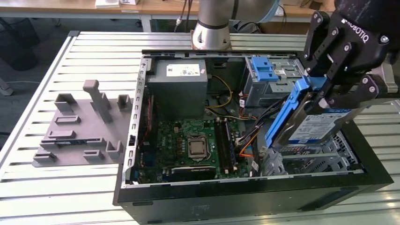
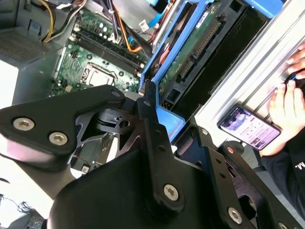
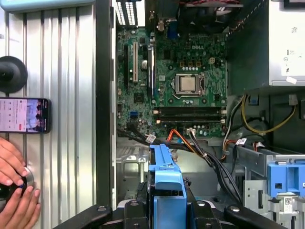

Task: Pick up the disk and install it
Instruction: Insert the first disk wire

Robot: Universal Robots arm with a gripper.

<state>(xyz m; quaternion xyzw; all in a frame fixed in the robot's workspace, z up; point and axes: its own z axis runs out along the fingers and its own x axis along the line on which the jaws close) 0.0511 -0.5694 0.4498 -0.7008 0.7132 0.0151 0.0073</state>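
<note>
One gripper [image 1: 325, 89] is clenched on the disk [image 1: 312, 122], tilted above the case [image 1: 250, 192]; installing needs careful lowering into the near bay.

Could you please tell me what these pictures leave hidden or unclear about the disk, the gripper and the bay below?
- Disk: in the exterior view the gripper covers its upper end.
- Bay under the disk: the tilted disk hides part of it in the exterior view.
- Gripper in the first wrist view: the frame edge cuts it off.
- Hand by the phone: cut off by the second wrist view's edge.
</note>
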